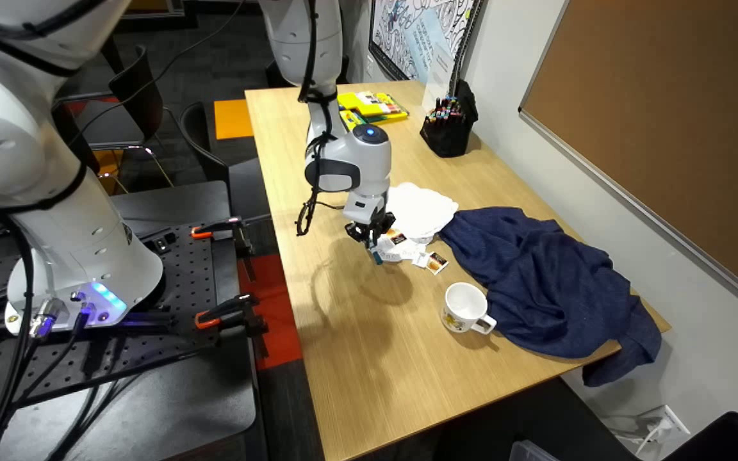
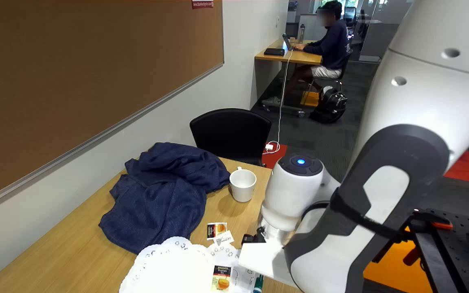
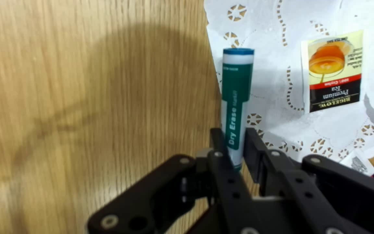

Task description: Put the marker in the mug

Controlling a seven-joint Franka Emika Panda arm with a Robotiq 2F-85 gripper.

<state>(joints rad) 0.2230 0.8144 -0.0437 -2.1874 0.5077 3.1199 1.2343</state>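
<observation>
The marker (image 3: 235, 97) is white and green with a blue end. My gripper (image 3: 233, 138) is shut on it near its lower end in the wrist view, and the blue end points away from the fingers. In an exterior view the gripper (image 1: 372, 234) appears to hold the marker (image 1: 377, 257) above the table, beside the doilies. The marker's green end (image 2: 258, 283) also shows below the arm in an exterior view, where the fingers are mostly hidden. The white mug (image 1: 465, 307) stands upright near the table's end, apart from the gripper. It also shows upright (image 2: 242, 185), its inside visible.
A dark blue cloth (image 1: 542, 282) lies beside the mug. White doilies (image 1: 417, 211) and tea packets (image 1: 436, 263) lie near the gripper. A black case of pens (image 1: 447, 131) and yellow boxes (image 1: 372, 105) are at the table's far end. A wall with a corkboard (image 1: 676, 128) runs alongside.
</observation>
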